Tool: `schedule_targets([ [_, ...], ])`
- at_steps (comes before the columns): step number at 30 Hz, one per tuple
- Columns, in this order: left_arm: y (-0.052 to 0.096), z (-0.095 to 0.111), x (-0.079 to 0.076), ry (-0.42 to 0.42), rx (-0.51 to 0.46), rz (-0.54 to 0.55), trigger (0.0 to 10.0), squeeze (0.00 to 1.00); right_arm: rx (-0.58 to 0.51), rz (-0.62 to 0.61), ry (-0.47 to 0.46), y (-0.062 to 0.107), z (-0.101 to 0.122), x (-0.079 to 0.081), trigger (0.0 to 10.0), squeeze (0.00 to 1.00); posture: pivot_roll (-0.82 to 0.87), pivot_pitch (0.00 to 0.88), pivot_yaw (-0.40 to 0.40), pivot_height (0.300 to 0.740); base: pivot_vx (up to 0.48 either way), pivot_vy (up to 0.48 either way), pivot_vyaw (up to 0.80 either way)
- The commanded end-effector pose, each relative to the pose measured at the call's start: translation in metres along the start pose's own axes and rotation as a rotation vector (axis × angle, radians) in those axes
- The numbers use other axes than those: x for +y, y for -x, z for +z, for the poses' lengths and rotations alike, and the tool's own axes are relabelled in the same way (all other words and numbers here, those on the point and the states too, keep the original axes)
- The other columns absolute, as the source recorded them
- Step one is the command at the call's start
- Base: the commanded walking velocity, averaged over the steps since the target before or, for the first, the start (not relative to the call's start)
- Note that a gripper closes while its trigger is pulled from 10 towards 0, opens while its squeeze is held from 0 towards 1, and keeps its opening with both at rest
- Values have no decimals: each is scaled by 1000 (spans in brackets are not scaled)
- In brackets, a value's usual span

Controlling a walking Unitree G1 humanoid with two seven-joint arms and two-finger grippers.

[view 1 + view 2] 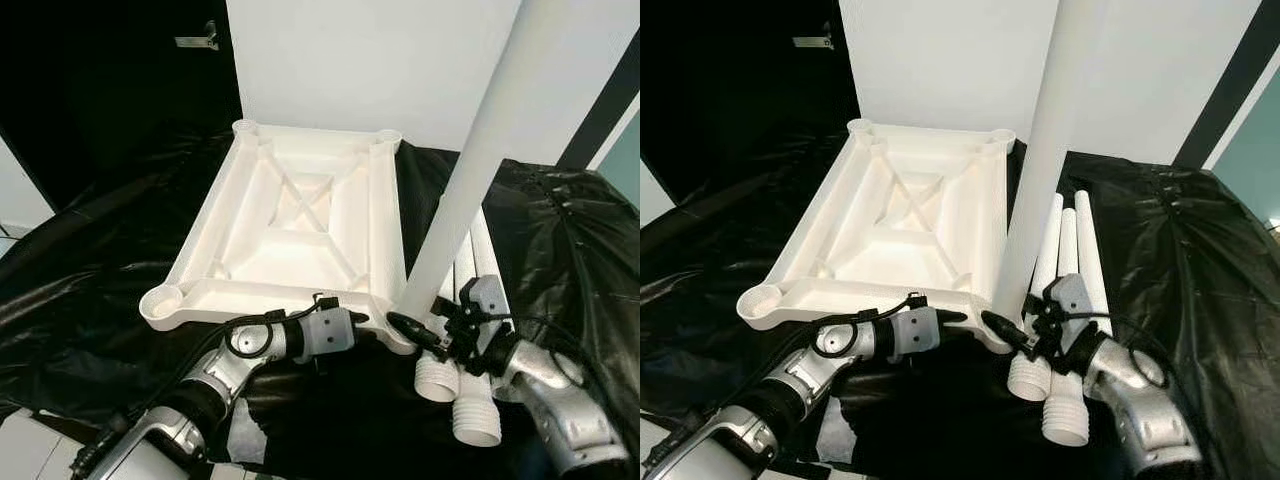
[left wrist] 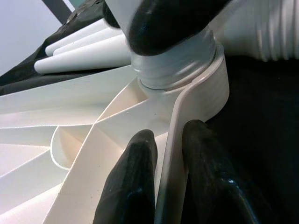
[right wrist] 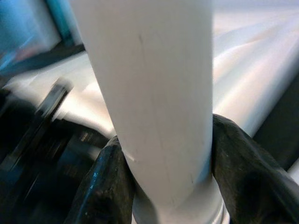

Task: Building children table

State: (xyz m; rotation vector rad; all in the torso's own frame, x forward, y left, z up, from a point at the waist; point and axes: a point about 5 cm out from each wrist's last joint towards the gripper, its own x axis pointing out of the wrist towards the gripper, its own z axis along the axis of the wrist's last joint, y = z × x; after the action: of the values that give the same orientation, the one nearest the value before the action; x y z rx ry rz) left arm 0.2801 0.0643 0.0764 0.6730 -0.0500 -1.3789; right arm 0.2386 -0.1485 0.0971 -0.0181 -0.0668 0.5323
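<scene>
Bright, even light glares off white plastic; black sheeting stays dim, and the right wrist view's background blurs.

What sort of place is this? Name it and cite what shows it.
Probably an indoor room set up for assembly: a black sheet covers the surface beneath the upturned white tabletop, with a plain white wall and a dark door behind.

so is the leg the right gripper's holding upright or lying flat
Upright, leaning slightly. The leg rises from the tabletop's near right corner socket, right gripper clamped at its base; three spare legs lie flat.
</scene>
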Motion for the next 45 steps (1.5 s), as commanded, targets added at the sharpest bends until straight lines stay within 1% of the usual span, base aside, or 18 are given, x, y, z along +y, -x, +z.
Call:
schedule_targets([
  [1,0,-20,-34,35,105,-242,10000,0,27,-173,24,7,-9,-7,0,0,73,0,-56,740,0,0,0],
  [6,1,-21,-34,36,107,-241,10000,0,-9,-339,38,14,-8,-9,0,0,79,0,-56,740,0,0,0],
  [11,2,-22,-34,35,111,-242,10000,0,-6,-366,50,14,-8,-13,0,0,78,0,-53,740,0,0,0],
  [13,2,-22,-34,34,111,-243,10000,0,4,-338,48,10,-8,-10,4980,0,78,0,-51,740,0,0,0],
  [14,2,-22,-34,34,111,-243,10000,0,4,-338,48,10,-8,-10,4980,0,78,0,-51,740,0,0,0],
  [15,2,-22,-35,33,111,-244,10000,0,7,-323,49,7,-9,-8,10000,169,78,0,-51,740,0,0,0],
  [16,2,-22,-35,33,111,-244,10000,0,10,-314,47,6,-9,-7,10000,545,75,0,-48,740,0,0,0],
  [17,2,-22,-35,33,111,-245,10000,0,14,-270,52,3,-8,-7,10000,1000,74,0,-47,740,0,0,0],
  [19,2,-22,-35,32,111,-247,10000,0,24,-220,60,0,-8,-8,10000,1000,70,0,-45,740,0,0,0],
  [20,2,-22,-35,32,111,-249,10000,0,35,-169,73,-2,-6,-12,10000,0,67,0,-42,740,0,0,0],
  [21,2,-22,-35,32,111,-249,10000,0,35,-169,73,-2,-6,-12,10000,0,67,0,-42,740,0,0,0],
  [23,2,-22,-35,29,112,-253,10000,0,64,-54,109,-4,2,-24,10000,0,61,0,-39,740,0,0,0],
  [29,0,-21,-34,25,111,-255,10000,0,121,140,121,1,11,-36,10000,0,58,0,-39,740,0,0,0],
  [30,0,-21,-34,24,110,-255,10000,0,140,187,118,4,11,-37,4510,0,59,0,-41,740,0,0,0],
  [31,0,-21,-33,23,109,-254,10000,0,155,232,107,6,11,-37,0,0,60,0,-42,740,0,0,0],
  [37,0,-20,-33,25,108,-250,10000,0,207,313,90,13,10,-41,0,0,65,0,-49,740,0,0,0],
  [40,1,-21,-34,30,107,-247,10000,0,217,289,69,14,9,-44,0,0,69,0,-52,740,0,0,0],
  [45,2,-21,-35,33,106,-245,10000,0,197,223,43,13,4,-36,0,0,72,0,-54,740,0,0,0],
])
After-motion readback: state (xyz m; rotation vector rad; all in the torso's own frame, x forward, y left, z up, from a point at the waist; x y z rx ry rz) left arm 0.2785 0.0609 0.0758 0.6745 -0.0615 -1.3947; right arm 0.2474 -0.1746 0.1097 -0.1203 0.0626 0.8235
